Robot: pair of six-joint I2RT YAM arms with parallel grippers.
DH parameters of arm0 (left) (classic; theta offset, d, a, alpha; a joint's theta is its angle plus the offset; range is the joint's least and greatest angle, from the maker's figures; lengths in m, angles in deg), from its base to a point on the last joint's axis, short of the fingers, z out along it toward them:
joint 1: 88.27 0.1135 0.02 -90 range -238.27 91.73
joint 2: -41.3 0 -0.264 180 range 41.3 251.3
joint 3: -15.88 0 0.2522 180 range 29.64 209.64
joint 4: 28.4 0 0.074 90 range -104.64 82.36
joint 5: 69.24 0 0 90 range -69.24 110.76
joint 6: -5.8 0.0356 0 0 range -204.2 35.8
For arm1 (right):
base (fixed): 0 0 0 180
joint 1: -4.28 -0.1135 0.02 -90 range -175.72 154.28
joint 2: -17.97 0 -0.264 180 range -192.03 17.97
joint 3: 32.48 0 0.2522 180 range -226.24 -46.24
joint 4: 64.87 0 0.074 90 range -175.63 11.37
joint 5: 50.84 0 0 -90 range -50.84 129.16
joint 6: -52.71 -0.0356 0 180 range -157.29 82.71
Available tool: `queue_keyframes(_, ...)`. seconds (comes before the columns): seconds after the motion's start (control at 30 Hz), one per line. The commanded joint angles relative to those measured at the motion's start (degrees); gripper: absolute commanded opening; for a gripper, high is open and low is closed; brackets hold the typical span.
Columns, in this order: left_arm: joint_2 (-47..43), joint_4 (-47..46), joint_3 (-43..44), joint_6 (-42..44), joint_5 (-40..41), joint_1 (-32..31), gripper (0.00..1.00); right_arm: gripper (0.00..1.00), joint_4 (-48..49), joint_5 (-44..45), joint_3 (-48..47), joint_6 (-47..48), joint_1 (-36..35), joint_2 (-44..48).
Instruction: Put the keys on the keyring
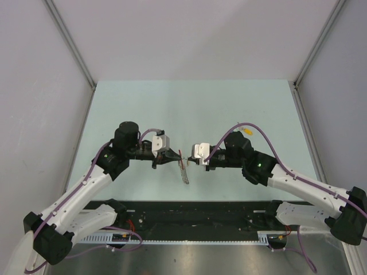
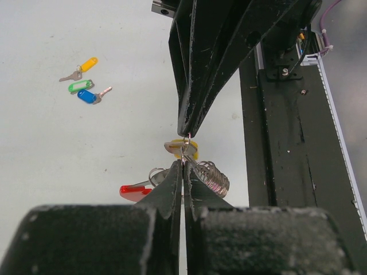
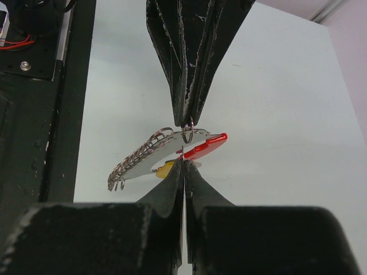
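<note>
My two grippers meet tip to tip above the table's middle. The left gripper (image 1: pixel 176 156) (image 2: pixel 183 164) is shut on a thin wire ring of the keyring (image 2: pixel 136 191) (image 3: pixel 207 145) (image 1: pixel 184 172). The keyring's red tab and silvery coiled chain (image 2: pixel 215 179) (image 3: pixel 135 160) hang beside the tips. My right gripper (image 1: pixel 191 158) (image 3: pixel 183 162) is shut on the small ring of a yellow-headed key (image 2: pixel 192 148) (image 3: pixel 164 169), pressed against the keyring. Three loose keys lie on the table: yellow (image 2: pixel 87 64), green (image 2: pixel 80 86) and blue (image 2: pixel 87 96).
A black rail (image 1: pixel 200 215) (image 2: pixel 287 149) (image 3: pixel 34 114) runs along the near table edge beside both arm bases. Grey walls close the table (image 1: pixel 189 109) on the left, right and far sides.
</note>
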Motion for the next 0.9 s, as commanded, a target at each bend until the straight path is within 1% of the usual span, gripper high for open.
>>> queue_keyframes(0.0, 0.05, -0.36, 2.96, 2.36, -3.23, -0.09, 0.01, 0.00, 2.31, 0.67, -2.90, -0.36, -0.45, -0.09)
queue_keyframes(0.87, 0.84, -0.10, 3.14, 2.36, -4.12, -0.17, 0.00, 0.00, 2.84, 1.37, -2.82, -0.62, -0.45, -0.80)
